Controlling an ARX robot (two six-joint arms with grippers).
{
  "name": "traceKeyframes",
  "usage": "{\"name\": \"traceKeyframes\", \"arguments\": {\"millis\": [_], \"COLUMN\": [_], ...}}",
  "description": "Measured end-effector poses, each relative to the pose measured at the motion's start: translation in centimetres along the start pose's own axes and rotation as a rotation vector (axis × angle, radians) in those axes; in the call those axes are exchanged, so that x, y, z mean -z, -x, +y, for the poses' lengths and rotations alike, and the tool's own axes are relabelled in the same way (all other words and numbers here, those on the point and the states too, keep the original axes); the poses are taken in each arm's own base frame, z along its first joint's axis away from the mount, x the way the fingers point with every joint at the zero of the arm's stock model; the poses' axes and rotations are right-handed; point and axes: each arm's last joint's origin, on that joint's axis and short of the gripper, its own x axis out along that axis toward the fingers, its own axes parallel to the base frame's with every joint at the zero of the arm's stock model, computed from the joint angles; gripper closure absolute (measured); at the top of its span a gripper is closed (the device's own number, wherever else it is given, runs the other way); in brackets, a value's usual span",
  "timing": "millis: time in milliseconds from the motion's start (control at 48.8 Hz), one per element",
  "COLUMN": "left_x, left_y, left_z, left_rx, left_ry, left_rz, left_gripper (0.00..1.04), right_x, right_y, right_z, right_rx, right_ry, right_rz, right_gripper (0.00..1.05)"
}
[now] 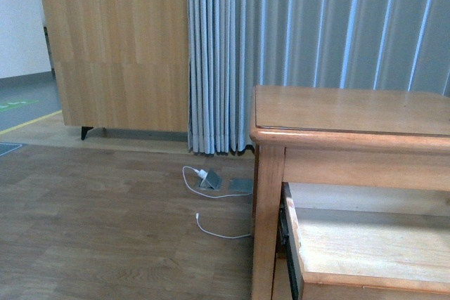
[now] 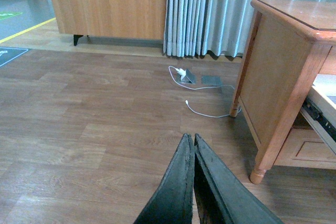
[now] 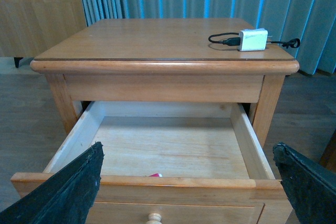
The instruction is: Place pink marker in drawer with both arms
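1. Position of the pink marker (image 3: 155, 174): inside the drawer (image 3: 252, 145), tight against the inner face of its front panel, about midway between the drawer's two front corners. Only a small pink sliver clears the rim, so which way it lies cannot be told.
2. That drawer is pulled well out from under the front edge of the desk (image 3: 157, 38). Its pale wooden bottom is in plain sight nearly from wall to wall, and a small round knob (image 3: 154, 217) sits at the middle of the front panel.
3. The right tool (image 3: 187, 150) is spread wide, one black finger (image 3: 68, 192) near each front corner of the drawer. It holds nothing.
4. The left tool (image 2: 193, 139) is pressed together tip to tip, with nothing pinched between. It hangs over the wooden floor (image 2: 94, 129), well apart from the desk and out past its side panel.
5. On the desk top, near the front right corner, lies a white adapter (image 3: 253, 40) with a black cable (image 3: 223, 39) plugged into it.
6. On the floor, a white cable (image 2: 202, 111) curls up to the foot of the desk's back leg.
7. The front view shows neither arm (only the desk's near corner and the open drawer).
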Motion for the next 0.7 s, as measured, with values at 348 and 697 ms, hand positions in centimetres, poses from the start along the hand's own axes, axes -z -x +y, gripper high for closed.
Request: {"name": "traceKeyframes", "arguments": {"millis": [348,697], "left_x": [0.0,0.0], "left_y": [0.0,0.0], "left_z": [0.0,0.0], "left_rx": [0.0,0.0], "left_ry": [0.0,-0.002], "left_rz": [0.0,0.0], "left_gripper": [0.53,0.07], "right_x": [2.3,4.0], "right_y": [-1.0,-8.2], "right_z": [0.9,1.5], "right_rx": [-0.199,-0.333], "right_ry": [-0.039,-0.079], "right_rz": [0.508,0.766], "right_gripper": [0.08,0.08]}}
